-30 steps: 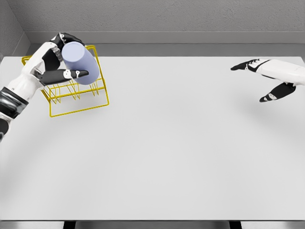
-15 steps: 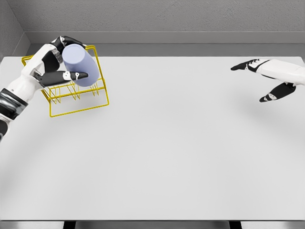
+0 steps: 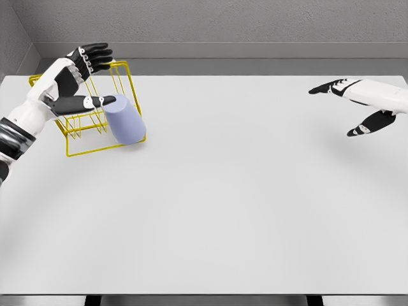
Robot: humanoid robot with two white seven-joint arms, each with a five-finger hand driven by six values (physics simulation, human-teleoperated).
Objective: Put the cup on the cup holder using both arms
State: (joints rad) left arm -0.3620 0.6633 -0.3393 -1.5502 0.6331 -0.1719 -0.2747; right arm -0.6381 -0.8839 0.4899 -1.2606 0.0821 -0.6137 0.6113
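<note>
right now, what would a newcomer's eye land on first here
The yellow wire cup holder at the table's far left stands out, with a lavender cup sitting tilted at its right end. The left hand hovers just above it with fingers spread, holding nothing. The right hand hangs open at the far right over the white table.

The cup [image 3: 124,119] is a plain pale lavender-blue. The wire rack [image 3: 95,127] is bright yellow. The table [image 3: 223,191] is flat white with no pattern. Both the left hand [image 3: 80,80] and the right hand [image 3: 357,105] are white with black fingers. The wall [image 3: 223,22] is speckled grey.
</note>
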